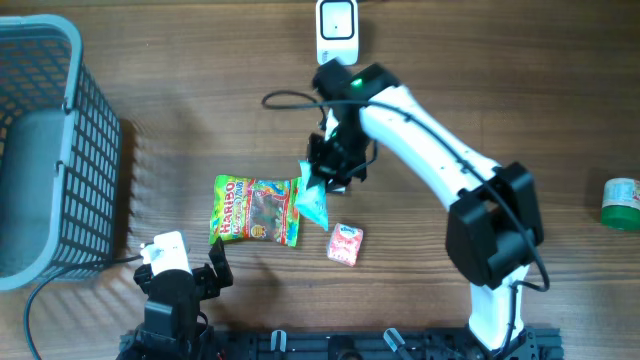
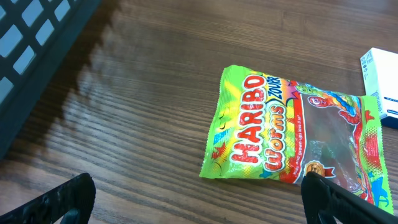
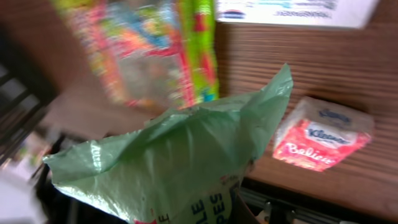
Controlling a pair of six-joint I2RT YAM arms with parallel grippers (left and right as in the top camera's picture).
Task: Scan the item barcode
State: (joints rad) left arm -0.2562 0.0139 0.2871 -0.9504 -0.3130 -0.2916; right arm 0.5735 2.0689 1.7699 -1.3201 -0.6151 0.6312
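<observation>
My right gripper (image 1: 332, 172) is shut on a pale green plastic packet (image 1: 313, 197) near the table's middle. In the right wrist view the packet (image 3: 180, 155) fills the lower frame and hides the fingers; no barcode shows on it. The white scanner (image 1: 338, 25) stands at the table's far edge, beyond the right arm. My left gripper (image 1: 185, 272) rests at the front left, open and holding nothing. In the left wrist view its fingertips (image 2: 68, 199) stand wide apart, just short of the Haribo worms bag (image 2: 292, 127).
The Haribo bag (image 1: 255, 210) lies flat just left of the green packet. A small red and white Kleenex pack (image 1: 345, 243) lies in front of it. A white box (image 2: 380, 81) lies behind the bag. A grey basket (image 1: 70, 70) fills the left side. A green container (image 1: 622, 203) sits far right.
</observation>
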